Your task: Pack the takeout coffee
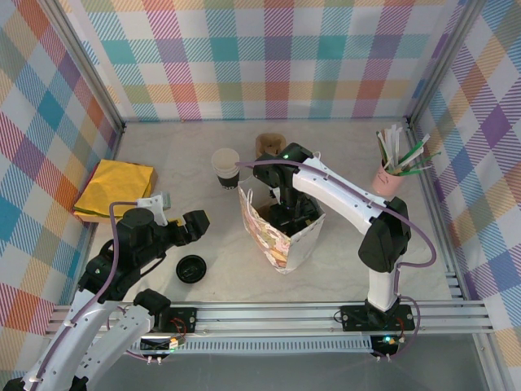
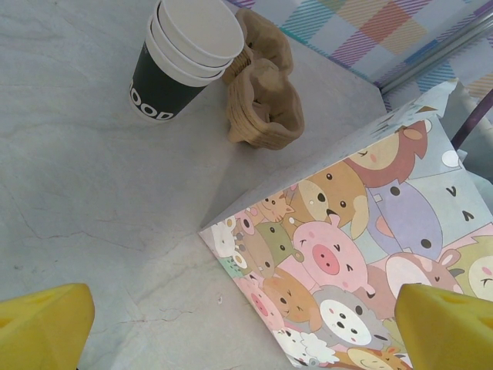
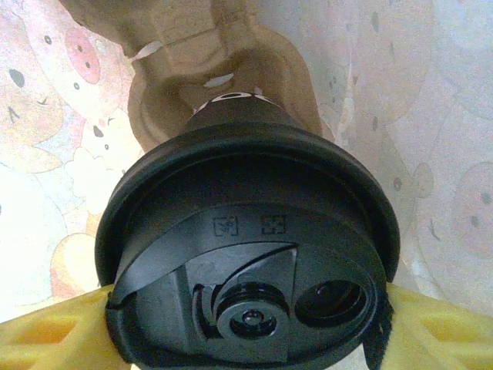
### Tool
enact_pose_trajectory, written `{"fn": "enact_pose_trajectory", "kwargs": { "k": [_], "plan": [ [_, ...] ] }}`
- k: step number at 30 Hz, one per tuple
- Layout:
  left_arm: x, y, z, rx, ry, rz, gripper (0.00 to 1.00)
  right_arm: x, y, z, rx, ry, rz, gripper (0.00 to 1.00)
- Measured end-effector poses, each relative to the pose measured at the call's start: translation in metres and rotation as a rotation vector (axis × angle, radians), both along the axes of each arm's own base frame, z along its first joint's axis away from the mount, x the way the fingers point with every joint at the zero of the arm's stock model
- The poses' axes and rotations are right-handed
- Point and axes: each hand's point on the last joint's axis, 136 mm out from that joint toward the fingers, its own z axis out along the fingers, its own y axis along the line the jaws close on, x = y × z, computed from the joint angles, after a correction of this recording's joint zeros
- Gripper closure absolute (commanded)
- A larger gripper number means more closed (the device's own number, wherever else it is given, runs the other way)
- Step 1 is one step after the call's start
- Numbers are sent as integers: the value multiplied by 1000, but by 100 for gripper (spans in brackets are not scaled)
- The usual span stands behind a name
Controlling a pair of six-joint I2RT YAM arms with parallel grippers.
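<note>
One item is under grip: the takeout coffee [image 3: 246, 231]. The right gripper [image 1: 295, 213] is lowered inside the open cartoon-print paper bag [image 1: 273, 236]. Its yellow fingers [image 3: 46, 339] press on opposite sides of the cup's black lid, clamped on it. The cup sits directly below this gripper, with its lower end in a pocket of a brown pulp carrier [image 3: 192, 69] inside the bag and the bag walls close around it. The left gripper [image 1: 195, 226] is held over the tabletop [image 1: 163, 155] with its jaws fully apart and nothing between them. The bag stands just ahead of it, to its right. Farther ahead stands a stack of open white cups [image 2: 192, 38], with a pile of brown carriers [image 2: 262, 100] just beside it. A loose black lid [image 1: 191, 269] lies near the left gripper, on the side toward the arm bases.
</note>
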Motion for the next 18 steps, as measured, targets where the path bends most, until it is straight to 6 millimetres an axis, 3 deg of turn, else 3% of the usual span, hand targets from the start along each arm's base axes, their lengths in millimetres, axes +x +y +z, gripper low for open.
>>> {"fn": "enact_pose_trajectory", "kwargs": {
  "k": [18],
  "plan": [
    [0,0,0,0,1,0,0,-2,-2,-3,-9,9,0,31]
  ]
}}
